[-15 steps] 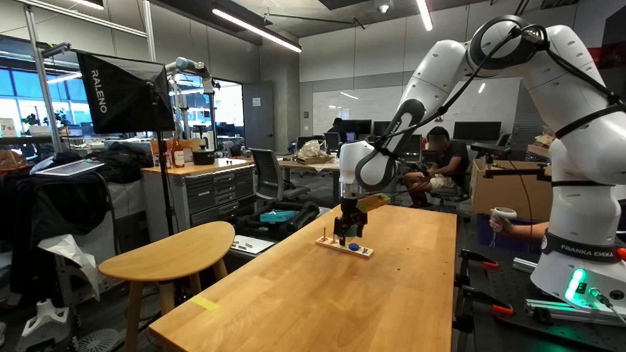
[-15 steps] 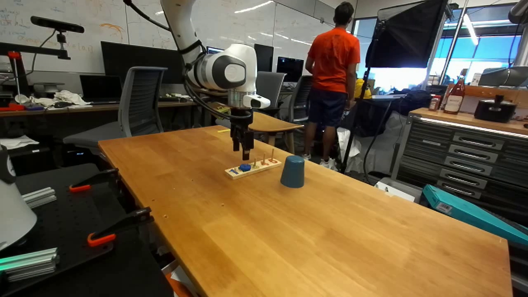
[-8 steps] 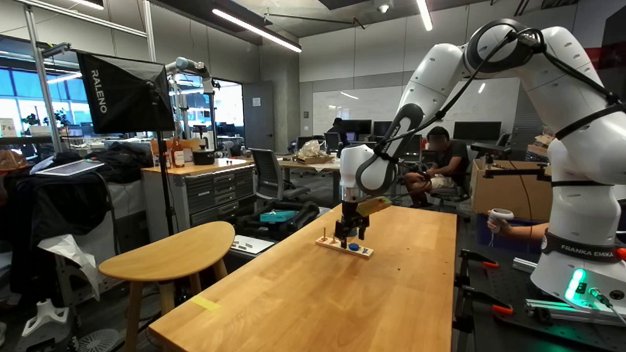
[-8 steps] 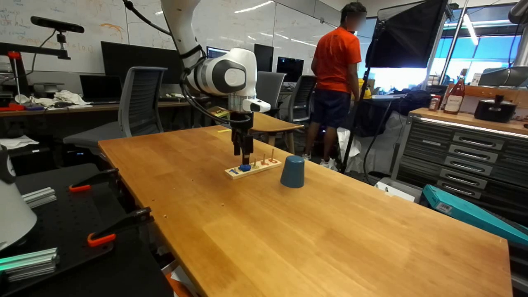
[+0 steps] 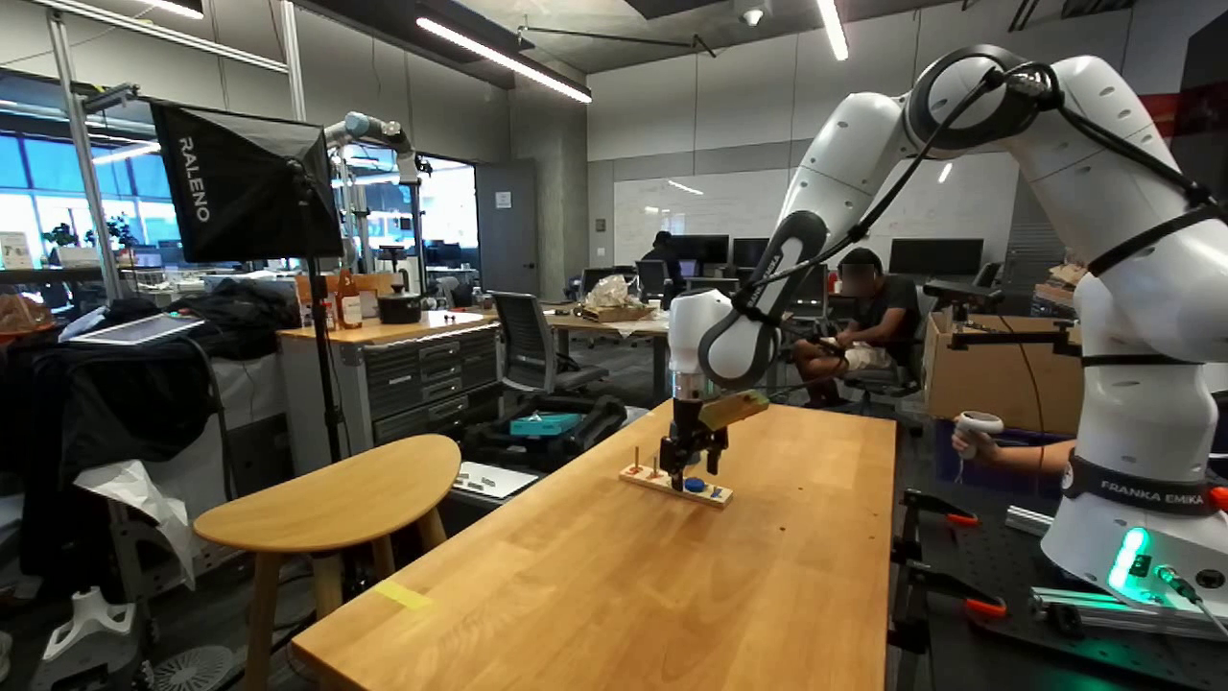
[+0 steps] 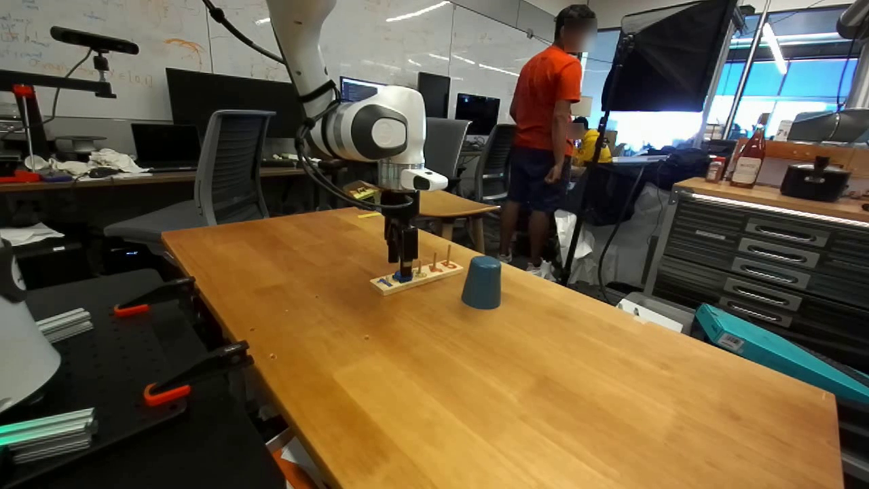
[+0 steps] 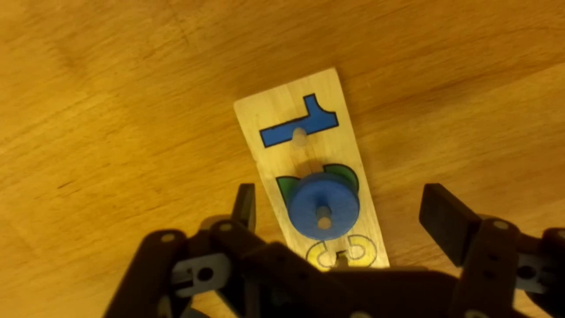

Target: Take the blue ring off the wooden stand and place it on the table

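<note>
The blue ring point(image 7: 309, 205) sits on a peg of the wooden stand point(image 7: 280, 161), over a green painted numeral. The ring also shows in both exterior views point(image 5: 695, 485) point(image 6: 401, 278), partly hidden by a finger in the latter. The stand point(image 5: 645, 480) point(image 6: 392, 288) lies flat on the table point(image 5: 595, 595) point(image 6: 543, 380). My gripper point(image 7: 340, 205) is open and empty, with one finger on each side of the ring and a gap on both sides. In both exterior views the gripper point(image 5: 696, 472) point(image 6: 399, 267) is low over the stand, pointing down.
A blue-grey cup point(image 6: 481, 282) stands on the table close to the stand. Other upright pegs point(image 6: 434, 261) rise from the stand beside the ring. A small rounded wooden table point(image 5: 331, 494) stands beside the long table. Clamps point(image 6: 168, 395) sit at the table's edge.
My gripper has come down toward the stand, and its fingers are now lower beside the ring. It stays open. The ring, stand and cup have not moved.
</note>
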